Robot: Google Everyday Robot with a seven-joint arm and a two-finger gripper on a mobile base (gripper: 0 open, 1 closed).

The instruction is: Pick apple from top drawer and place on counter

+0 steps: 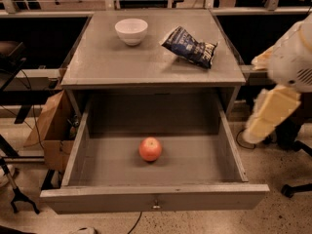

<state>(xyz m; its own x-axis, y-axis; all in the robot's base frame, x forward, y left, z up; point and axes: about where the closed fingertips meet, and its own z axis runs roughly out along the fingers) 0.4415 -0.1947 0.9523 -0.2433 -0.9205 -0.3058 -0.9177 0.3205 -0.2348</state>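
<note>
The apple (150,149), red-orange and round, lies on the floor of the open top drawer (155,204), near the middle. The drawer is pulled fully out, with a small keyhole in its front panel. The grey counter (112,62) is above it. My gripper (253,133) is the cream-coloured end of the white arm at the right edge. It hangs outside the drawer's right wall, pointing down and left, well apart from the apple and holding nothing that I can see.
A white bowl (131,30) stands at the back left of the counter. A dark blue chip bag (190,47) lies at the back right. A cardboard box (48,130) and cables are on the floor to the left of the cabinet. A chair base (297,186) is on the right.
</note>
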